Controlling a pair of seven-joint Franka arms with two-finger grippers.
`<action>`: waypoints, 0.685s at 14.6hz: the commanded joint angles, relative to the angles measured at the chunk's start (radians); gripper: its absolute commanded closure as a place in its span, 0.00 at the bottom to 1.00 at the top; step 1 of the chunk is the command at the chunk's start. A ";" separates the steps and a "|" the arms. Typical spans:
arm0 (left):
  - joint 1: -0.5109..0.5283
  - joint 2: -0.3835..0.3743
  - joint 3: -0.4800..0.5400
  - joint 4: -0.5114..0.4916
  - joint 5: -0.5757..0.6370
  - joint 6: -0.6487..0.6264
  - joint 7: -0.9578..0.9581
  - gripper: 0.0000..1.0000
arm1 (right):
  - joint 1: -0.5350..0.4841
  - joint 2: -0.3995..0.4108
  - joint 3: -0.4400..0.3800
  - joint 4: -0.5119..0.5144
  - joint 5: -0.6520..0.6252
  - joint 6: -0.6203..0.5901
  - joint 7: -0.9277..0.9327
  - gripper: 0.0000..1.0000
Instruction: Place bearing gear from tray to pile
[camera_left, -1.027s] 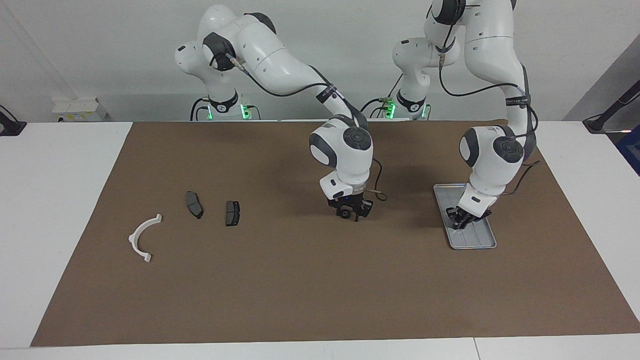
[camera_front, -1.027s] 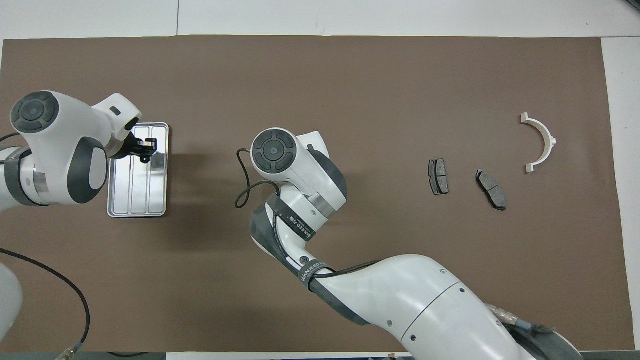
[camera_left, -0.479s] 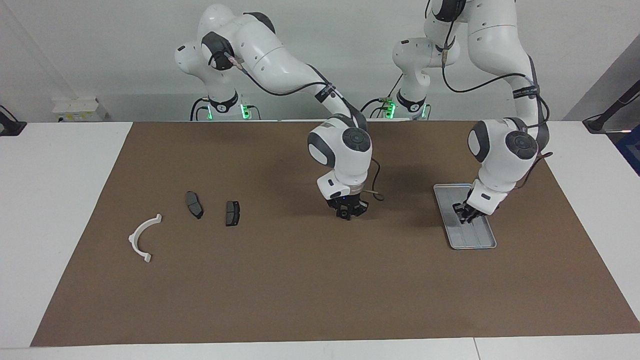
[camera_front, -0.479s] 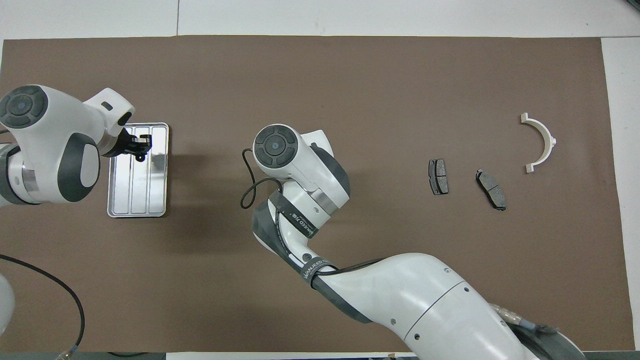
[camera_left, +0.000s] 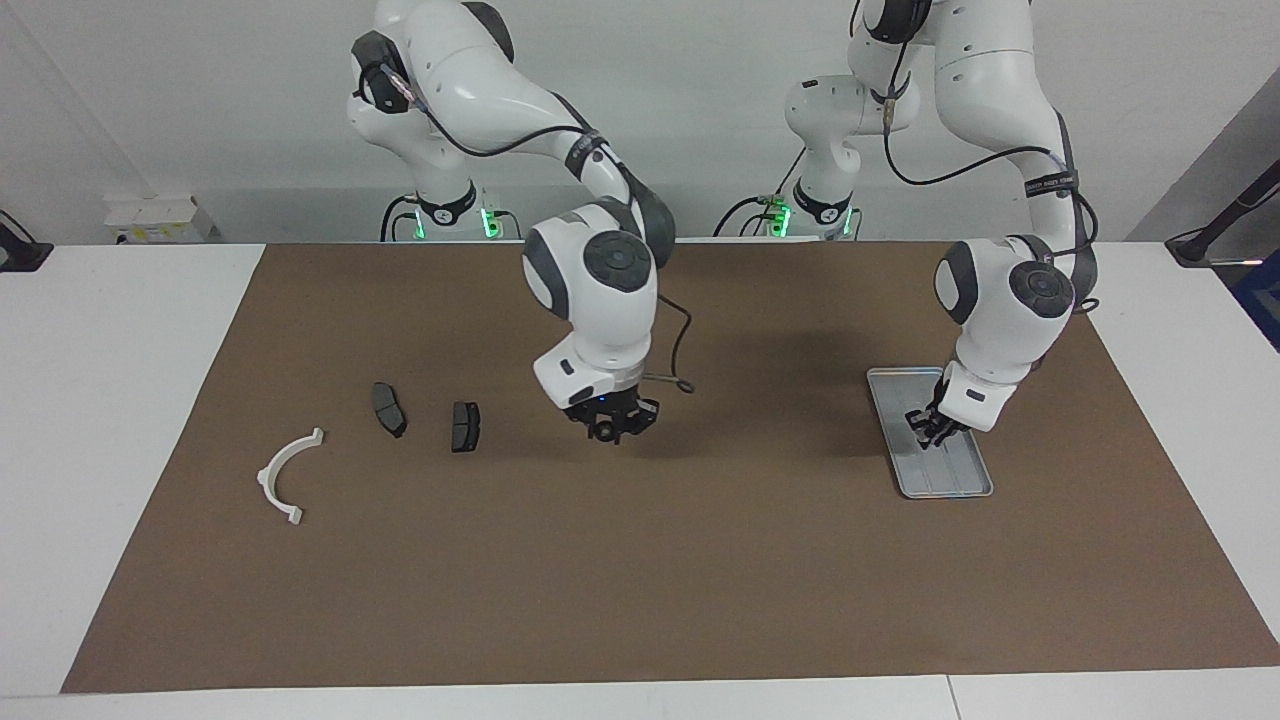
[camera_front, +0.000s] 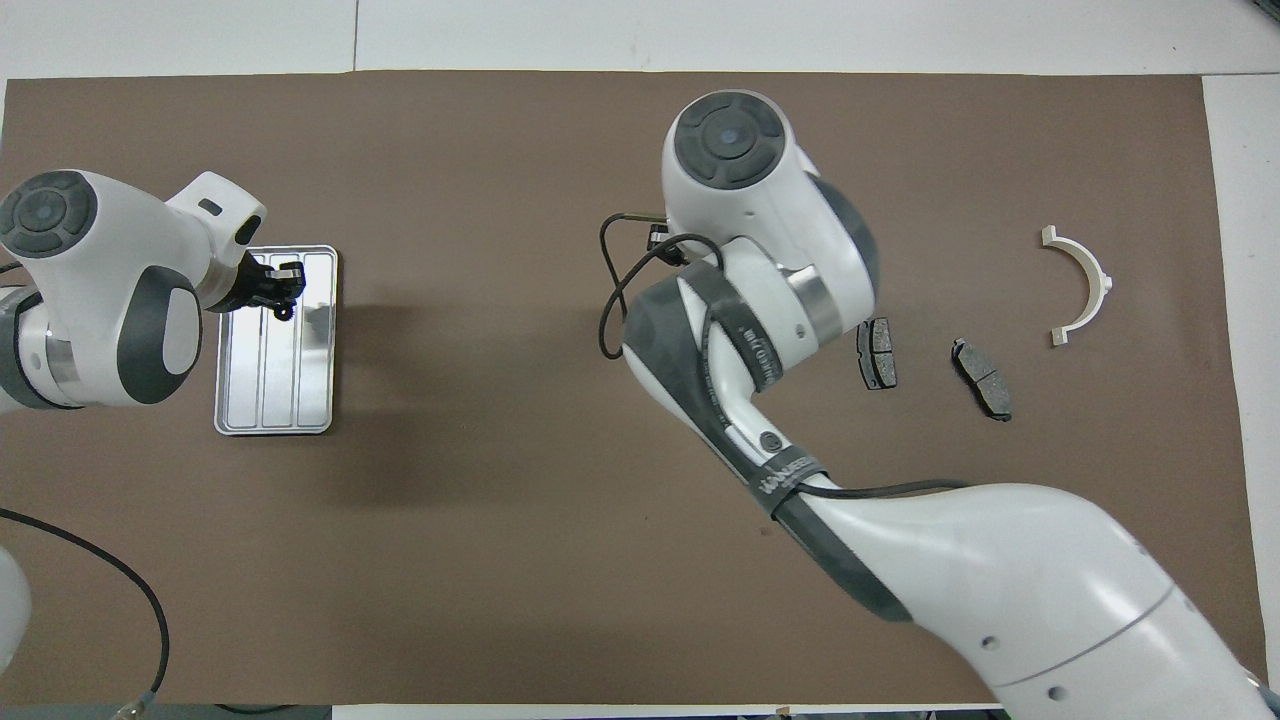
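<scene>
A brown mat (camera_left: 640, 560) covers the table. The right gripper (camera_left: 610, 428) hangs over the mat near the two dark pads (camera_left: 465, 425), its fingers clamped on a small dark round gear (camera_left: 603, 431). The left gripper (camera_left: 928, 428), fingers closed and holding nothing, is low over the tray (camera_left: 955, 478) at the left arm's end. The white half-ring (camera_left: 287, 473) lies beside the pads.

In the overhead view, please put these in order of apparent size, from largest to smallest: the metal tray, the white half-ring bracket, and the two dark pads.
1. The tray, clearly largest.
2. The white half-ring bracket.
3. The two dark pads: they look alike in size, so I do not rank them.
</scene>
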 joint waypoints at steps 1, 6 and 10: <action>-0.004 -0.016 0.000 -0.023 -0.012 0.026 -0.025 0.86 | -0.104 -0.065 0.018 -0.021 -0.009 -0.062 -0.225 1.00; -0.134 -0.017 0.006 -0.020 0.002 0.017 -0.206 0.86 | -0.246 -0.101 0.020 -0.035 -0.007 -0.089 -0.497 1.00; -0.278 -0.006 0.005 0.081 0.002 -0.113 -0.316 0.86 | -0.346 -0.122 0.020 -0.122 -0.004 -0.002 -0.672 1.00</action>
